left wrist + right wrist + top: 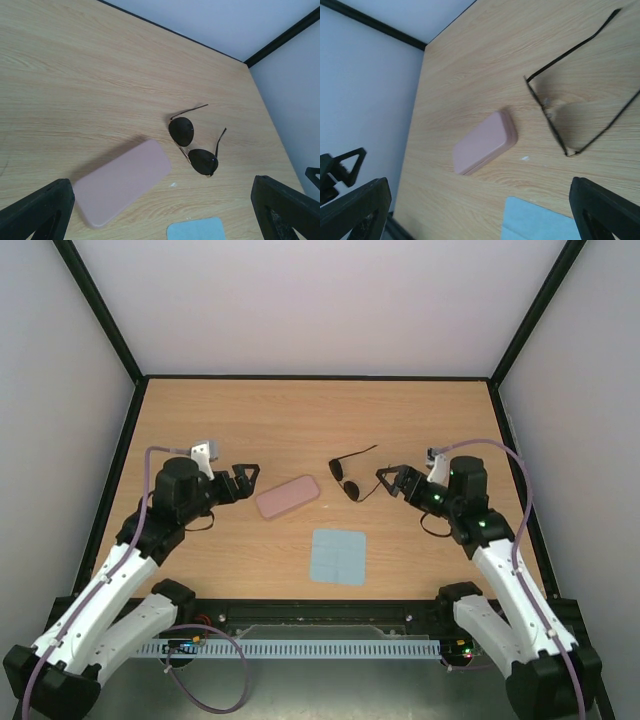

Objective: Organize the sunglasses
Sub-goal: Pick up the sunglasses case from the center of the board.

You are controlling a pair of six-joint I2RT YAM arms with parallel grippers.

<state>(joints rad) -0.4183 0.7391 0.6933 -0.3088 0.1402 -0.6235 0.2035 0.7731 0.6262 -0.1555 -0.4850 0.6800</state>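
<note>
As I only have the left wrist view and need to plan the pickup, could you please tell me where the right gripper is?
Observer: The right gripper hangs open just right of the sunglasses, holding nothing.
Operator: Thank you. How much cloth lies beyond the corner I see?
Observer: The light blue cloth is a full square, lying flat nearer the arm bases than the pink case.
Operator: And my own gripper?
Observer: The left gripper sits just left of the case's left end.
</note>
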